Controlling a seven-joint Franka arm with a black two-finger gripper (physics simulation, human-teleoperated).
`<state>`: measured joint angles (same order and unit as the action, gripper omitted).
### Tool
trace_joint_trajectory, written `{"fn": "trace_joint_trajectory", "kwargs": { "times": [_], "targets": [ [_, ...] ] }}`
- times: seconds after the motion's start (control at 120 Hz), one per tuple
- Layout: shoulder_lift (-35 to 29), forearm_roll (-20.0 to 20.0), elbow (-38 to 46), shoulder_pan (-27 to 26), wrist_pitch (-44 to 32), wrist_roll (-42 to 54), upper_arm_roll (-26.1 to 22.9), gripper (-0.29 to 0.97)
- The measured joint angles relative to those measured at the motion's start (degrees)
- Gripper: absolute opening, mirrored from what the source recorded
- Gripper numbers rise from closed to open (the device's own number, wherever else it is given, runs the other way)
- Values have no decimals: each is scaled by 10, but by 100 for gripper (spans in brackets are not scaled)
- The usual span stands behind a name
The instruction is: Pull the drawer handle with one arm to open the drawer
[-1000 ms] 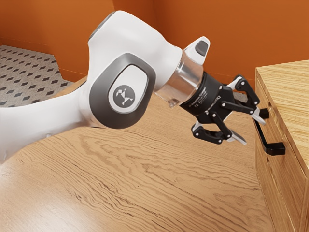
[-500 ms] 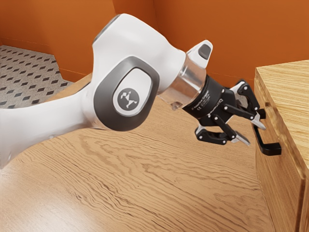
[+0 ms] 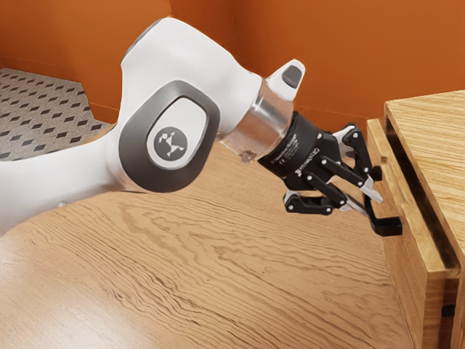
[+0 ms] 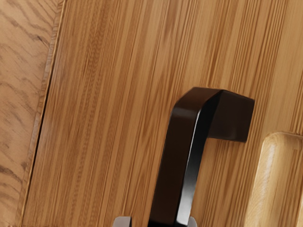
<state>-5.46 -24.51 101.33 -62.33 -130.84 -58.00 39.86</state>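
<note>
End effector [image 3: 368, 203] grasps the black handle [image 3: 389, 227] at its 9 o'clock; drawer [image 3: 410, 211] partly open, contents hidden.

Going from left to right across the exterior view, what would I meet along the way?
White robot arm → black claw → black drawer handle → drawer front, standing out from the cabinet → wooden cabinet.

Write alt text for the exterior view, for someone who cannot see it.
The black gripper of a white robot arm is closed on the black drawer handle of a wooden cabinet at the exterior view's right; the drawer stands partly open.
</note>
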Motion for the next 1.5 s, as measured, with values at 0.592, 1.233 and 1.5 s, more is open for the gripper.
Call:
{"fn": "trace_joint_trajectory", "kwargs": {
  "times": [0.592,1.233,1.5],
  "targets": [
    [-76,15,60,14,10,-7,5,-2],
    [-159,72,108,31,69,-25,-2,-4],
    [-175,86,122,47,82,-32,-3,-1]
  ]
}}
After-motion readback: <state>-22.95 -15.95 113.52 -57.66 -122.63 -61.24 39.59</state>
